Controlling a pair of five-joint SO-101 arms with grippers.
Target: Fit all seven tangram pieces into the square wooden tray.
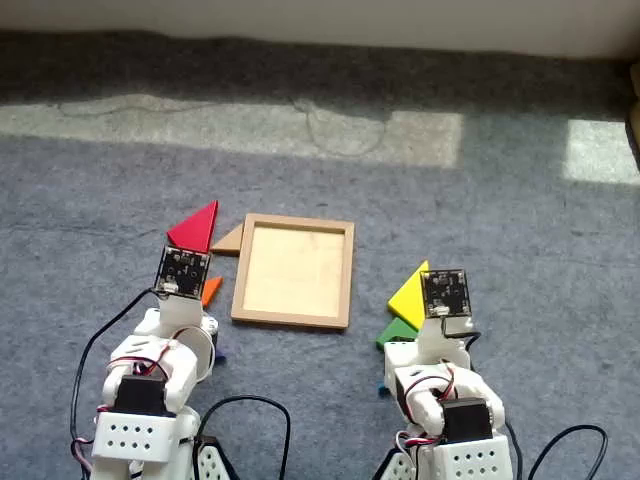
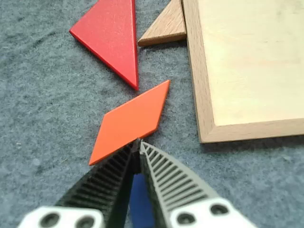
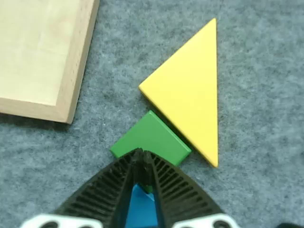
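Five tangram pieces lie in plain sight around the square wooden tray, which rests on a grey carpet-like surface between the two arms. Left of the tray are the red triangle, the plain wood triangle set against the tray's left rim, and, nearer the arm, the orange parallelogram. Right of the tray, the yellow triangle has the green square against its near-left edge.

The left gripper has its jaws pressed together, tips at the parallelogram's near edge. The right gripper is likewise closed, tips at the green square's near corner.

A blue shape shows beneath the left gripper and another beneath the right one, both mostly hidden by the jaws.

The pieces are flat and smooth; the tray is pale wood with a raised rim.
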